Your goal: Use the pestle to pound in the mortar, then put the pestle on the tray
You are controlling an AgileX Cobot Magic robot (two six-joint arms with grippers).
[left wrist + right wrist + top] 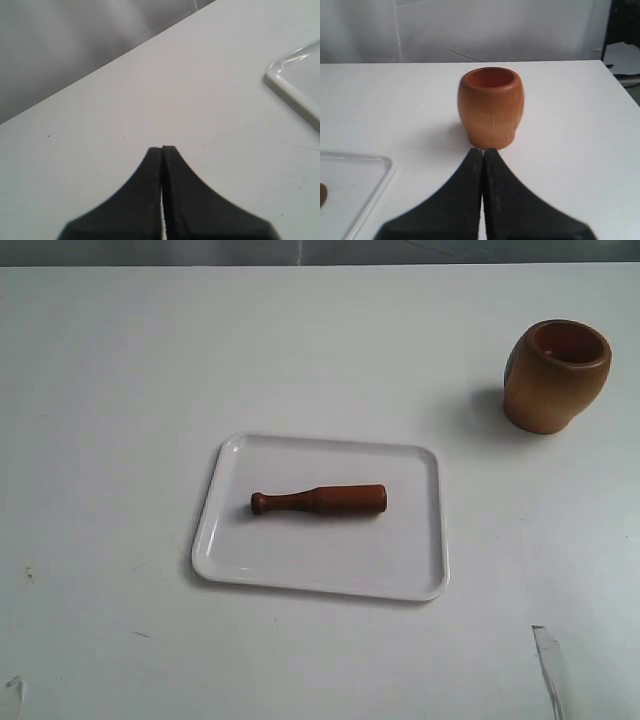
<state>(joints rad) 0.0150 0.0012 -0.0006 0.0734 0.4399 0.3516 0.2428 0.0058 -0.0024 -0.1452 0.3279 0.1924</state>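
The dark reddish-brown pestle (320, 500) lies flat in the middle of the white tray (240, 560), thick end to the right, knob to the left. The light-brown wooden mortar (556, 375) stands upright at the far right of the table; it also shows in the right wrist view as the mortar (491, 107), ahead of my right gripper (483, 149), which is shut and empty. My left gripper (163, 147) is shut and empty over bare table, with a corner of the tray (295, 85) off to one side. Neither arm shows in the exterior view.
The white table (120, 390) ends at a far edge (300, 266) with a grey backdrop behind. A tray corner (355, 180) and a sliver of the pestle (322, 195) show in the right wrist view.
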